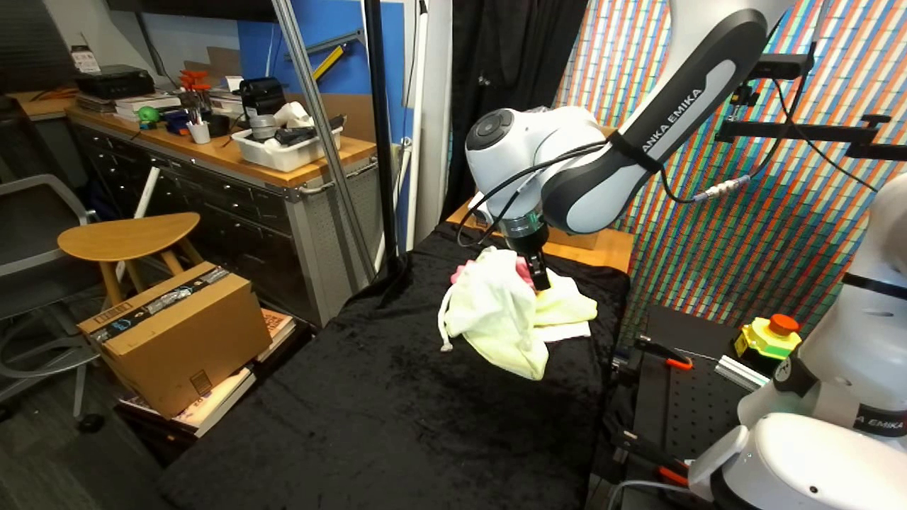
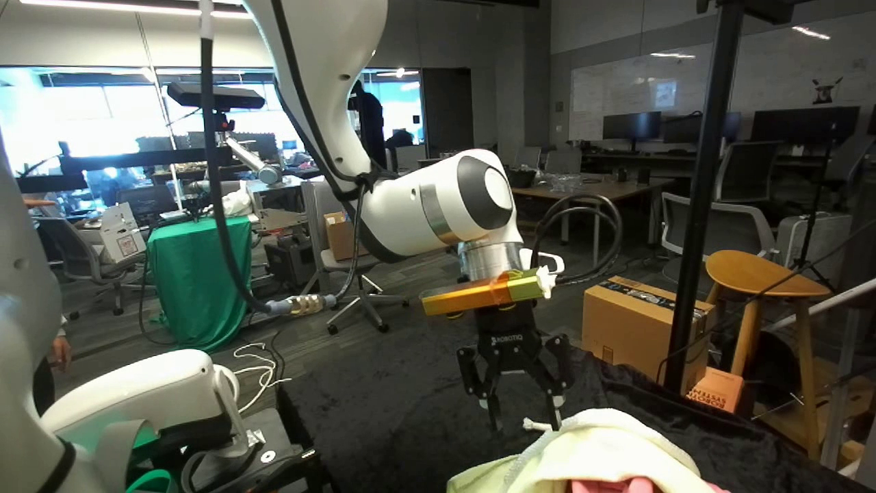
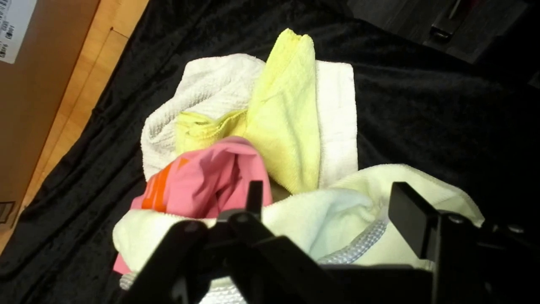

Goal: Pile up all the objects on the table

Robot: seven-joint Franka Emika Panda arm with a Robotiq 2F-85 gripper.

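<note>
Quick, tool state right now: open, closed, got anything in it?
Tool: open, holding nothing.

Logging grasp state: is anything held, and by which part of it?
Nothing is held: the jaws stand open, and the pale yellow-green cloth near them is not clamped.

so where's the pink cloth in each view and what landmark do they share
In an exterior view: pink cloth near centre, mostly hidden.
In an exterior view: pink cloth at bottom edge, right of centre.
Wrist view: pink cloth below and left of centre.
Shared landmark: pale corded cloth.
</note>
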